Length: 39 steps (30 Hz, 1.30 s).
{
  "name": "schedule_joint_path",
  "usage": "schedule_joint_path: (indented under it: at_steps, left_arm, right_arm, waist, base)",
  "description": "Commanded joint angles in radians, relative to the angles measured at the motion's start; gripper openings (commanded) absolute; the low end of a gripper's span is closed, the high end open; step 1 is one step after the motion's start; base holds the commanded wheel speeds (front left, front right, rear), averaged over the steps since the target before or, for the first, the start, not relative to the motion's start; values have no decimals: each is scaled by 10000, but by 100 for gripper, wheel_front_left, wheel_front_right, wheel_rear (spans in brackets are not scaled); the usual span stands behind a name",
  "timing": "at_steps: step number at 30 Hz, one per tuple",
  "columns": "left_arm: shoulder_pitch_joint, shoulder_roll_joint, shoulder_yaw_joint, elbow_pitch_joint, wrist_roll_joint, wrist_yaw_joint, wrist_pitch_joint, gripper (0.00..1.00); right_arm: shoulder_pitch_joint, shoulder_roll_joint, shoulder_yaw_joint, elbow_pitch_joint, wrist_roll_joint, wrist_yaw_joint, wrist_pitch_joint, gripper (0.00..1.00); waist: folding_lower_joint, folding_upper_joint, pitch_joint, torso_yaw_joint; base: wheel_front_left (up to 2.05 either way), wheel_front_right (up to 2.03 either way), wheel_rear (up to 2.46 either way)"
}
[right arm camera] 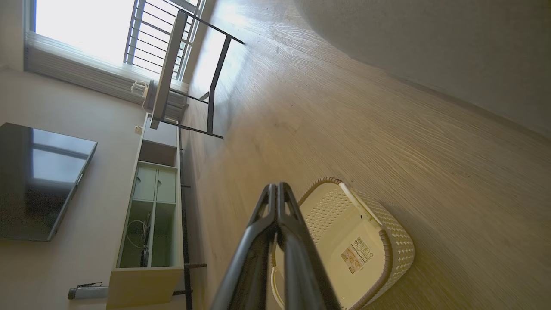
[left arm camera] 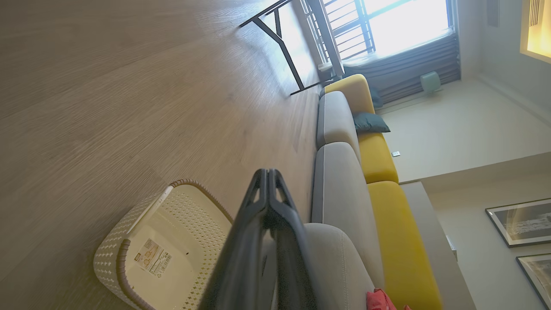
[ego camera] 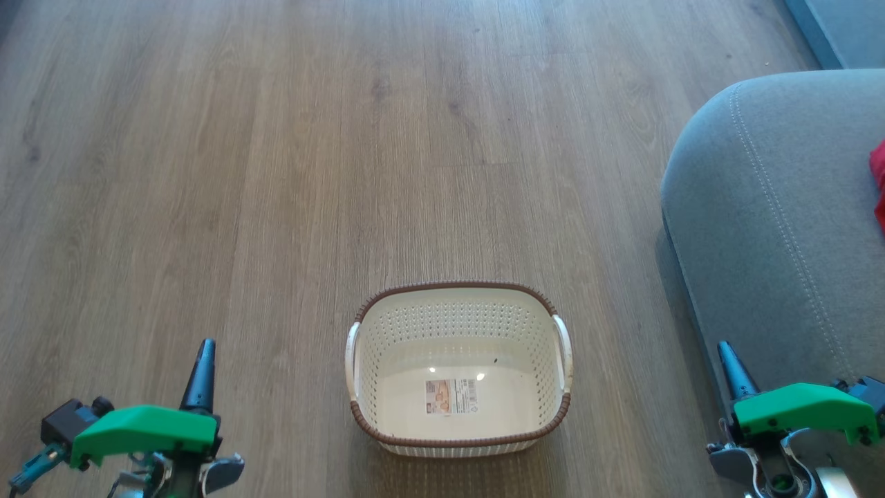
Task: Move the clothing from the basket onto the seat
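The cream perforated basket (ego camera: 458, 370) with a brown rim stands on the wooden floor in front of me, holding just its label sticker. It also appears in the left wrist view (left arm camera: 159, 254) and right wrist view (right arm camera: 348, 249). The grey seat (ego camera: 774, 214) fills the right side, and a bit of red clothing (ego camera: 878, 183) lies on it at the frame's edge; the clothing (left arm camera: 379, 300) shows again on the seat (left arm camera: 340, 198). My left gripper (ego camera: 204, 360) hangs shut at the lower left, empty. My right gripper (ego camera: 729, 366) is shut and empty beside the seat's front.
Wooden floor (ego camera: 276, 173) stretches ahead and to the left. A yellow sofa back (left arm camera: 379, 159) with a dark cushion runs along the seat. A metal-legged table (right arm camera: 172, 77), a low cabinet (right arm camera: 150, 215) and a wall television (right arm camera: 38, 181) stand across the room.
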Motion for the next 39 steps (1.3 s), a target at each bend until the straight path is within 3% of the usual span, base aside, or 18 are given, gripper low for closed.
schedule_joint_path:
  at_steps: [1, 39]
  left_arm:
    - [-601, 32, 315, -384, -360, -119, 90, 0]
    - [-980, 41, 699, -608, -4454, -242, 1144, 0]
  right_arm:
    - [-560, -39, 49, -400, 369, 49, 84, 0]
    - [-711, -12, -391, -679, 4350, 69, 1119, 0]
  waist:
    - [0, 0, -5, 5]
    - [0, 0, -97, 99]
  base:
    - [0, 0, 0]
    - [0, 0, 0]
